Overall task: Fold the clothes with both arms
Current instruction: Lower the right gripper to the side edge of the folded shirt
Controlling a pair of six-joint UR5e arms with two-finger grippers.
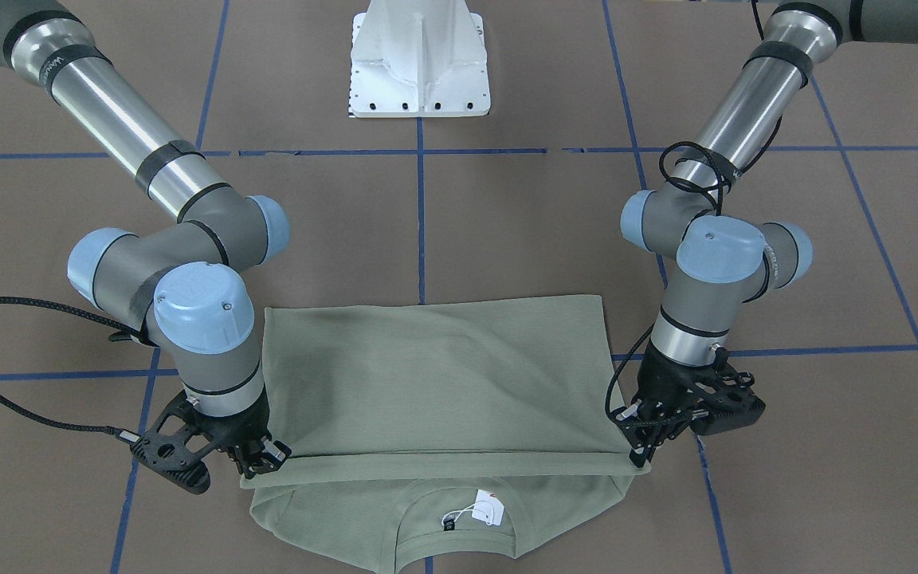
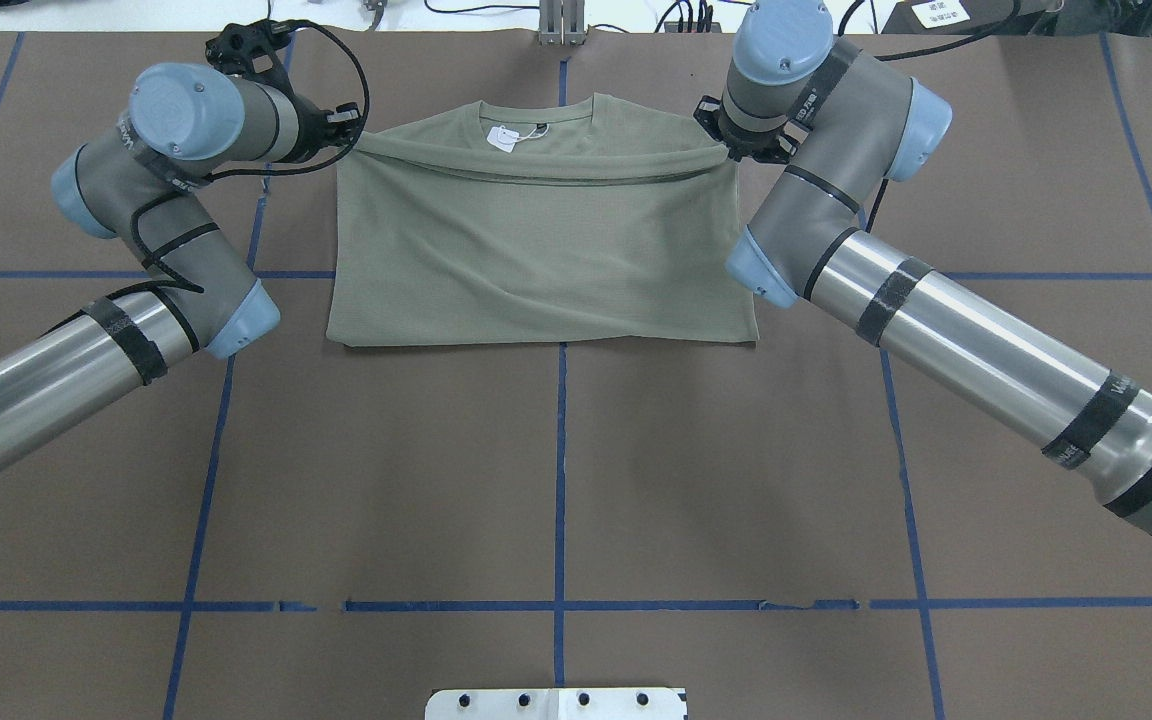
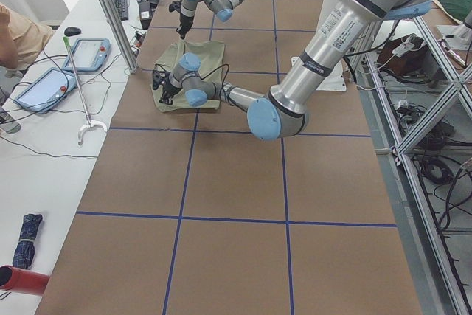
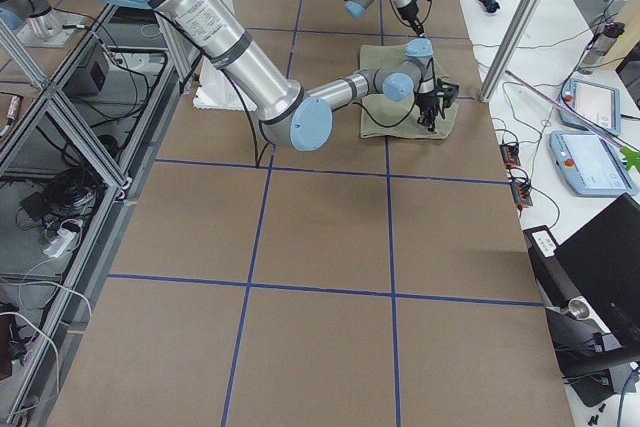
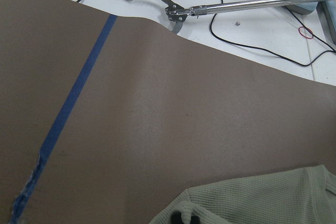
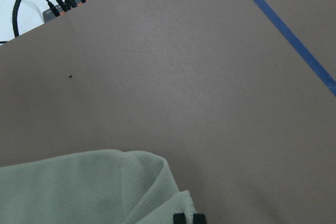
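Note:
The sage-green shirt (image 1: 435,375) lies on the brown table, its lower half doubled up toward the collar. The folded edge (image 2: 536,165) stops just short of the neckline, where the white hang tag (image 2: 504,138) still shows. My left gripper (image 2: 349,135) is shut on that edge's corner on the robot's left, seen in the front view at the left gripper (image 1: 641,456). My right gripper (image 2: 731,150) is shut on the opposite corner, also seen at the right gripper (image 1: 272,461). Both wrist views show green knit fabric (image 5: 252,203) pinched at the dark fingertips (image 6: 189,217).
The white pedestal base (image 1: 419,64) stands at the robot's side of the table. Blue tape lines (image 2: 561,480) cross the brown mat. Beyond the far edge a white bench holds a metal reach tool (image 5: 173,11), cables and tablets (image 3: 85,53); a person's arm (image 3: 15,35) shows there.

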